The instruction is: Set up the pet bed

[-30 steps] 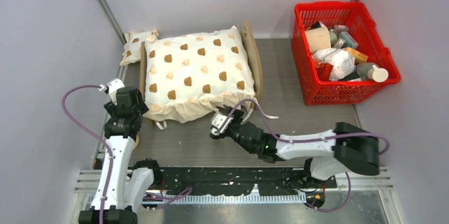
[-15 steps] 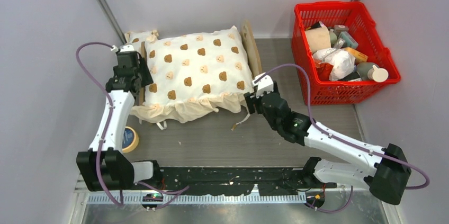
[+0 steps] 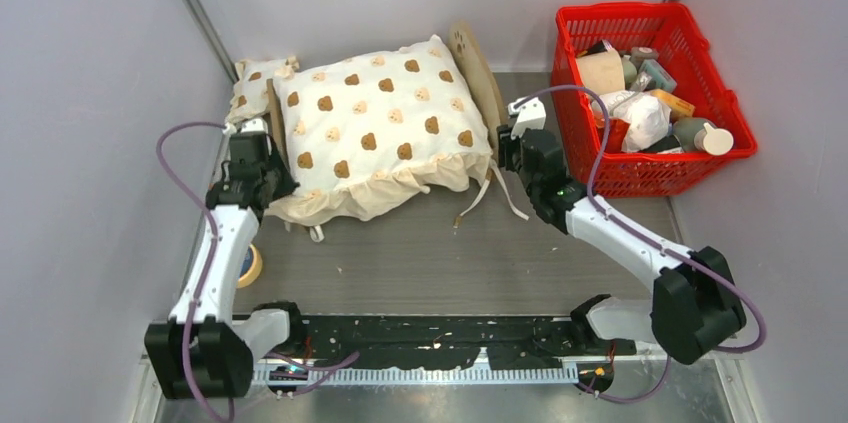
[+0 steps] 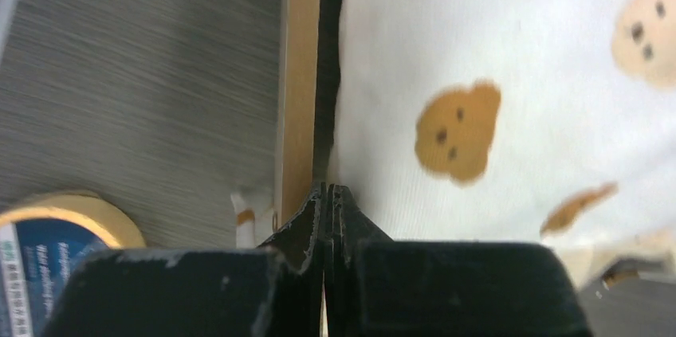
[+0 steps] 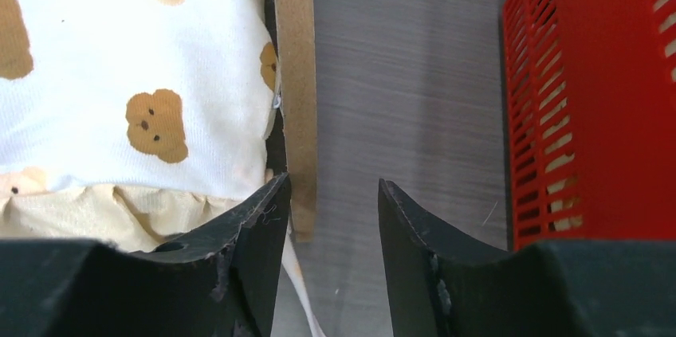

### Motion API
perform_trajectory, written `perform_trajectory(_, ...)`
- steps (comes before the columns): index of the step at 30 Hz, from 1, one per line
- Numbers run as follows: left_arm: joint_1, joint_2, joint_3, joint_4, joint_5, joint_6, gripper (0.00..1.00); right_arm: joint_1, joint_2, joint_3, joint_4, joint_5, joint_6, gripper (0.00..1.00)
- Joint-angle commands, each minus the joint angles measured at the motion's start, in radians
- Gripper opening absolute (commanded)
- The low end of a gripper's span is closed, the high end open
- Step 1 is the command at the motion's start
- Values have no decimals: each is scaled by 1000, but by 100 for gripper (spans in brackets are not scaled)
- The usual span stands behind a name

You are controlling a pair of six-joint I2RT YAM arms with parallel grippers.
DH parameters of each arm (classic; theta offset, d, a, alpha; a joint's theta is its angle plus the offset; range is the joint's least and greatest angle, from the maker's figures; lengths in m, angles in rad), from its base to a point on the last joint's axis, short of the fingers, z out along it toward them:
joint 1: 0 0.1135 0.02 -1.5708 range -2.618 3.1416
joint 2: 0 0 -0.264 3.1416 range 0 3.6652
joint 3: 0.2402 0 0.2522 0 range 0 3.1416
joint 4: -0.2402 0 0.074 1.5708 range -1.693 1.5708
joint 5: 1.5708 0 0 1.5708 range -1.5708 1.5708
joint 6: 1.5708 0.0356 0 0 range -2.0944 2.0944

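Pet bed, cushion on top, between both claws. Left claw clenched, nothing visible between tips, wooden rail just left of it; risk of slipping off under push. Right claw released, straddling headboard edge. Wrist views only: claw-to-wood gaps. Top view only: whole bed angled on tabletop.

left gripper and right gripper flank the pet bed.

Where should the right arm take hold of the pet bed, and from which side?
Probably the arched headboard, at its thin near end, coming from above and the near side with jaws straddling its thickness. It stands upright and bare there, while the cushion covers most of the frame. The right gripper hovers open at that spot.
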Motion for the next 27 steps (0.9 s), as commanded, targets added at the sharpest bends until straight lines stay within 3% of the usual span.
perform_trajectory(1,-21,-207,-138,59,77,-169,0,-99,96,69,95,-80,-42,50)
perform_trajectory(5,-135,-363,-288,125,62,-320,0,-136,196,197,44,-84,-82,60)
perform_trajectory(8,-202,-408,-270,76,-28,-307,3,-141,194,283,-69,-35,-89,74)
perform_trajectory(12,-201,-367,-80,-17,-276,-145,51,-142,77,257,-138,-66,-53,85)
perform_trajectory(13,-195,-337,-35,-25,-324,-112,54,-142,32,241,-151,-81,-38,87)
perform_trajectory(20,-60,-75,221,33,-217,14,55,-107,-183,124,-215,-223,27,88)
perform_trajectory(27,-51,197,335,52,-198,2,52,16,-348,40,-234,-222,32,87)
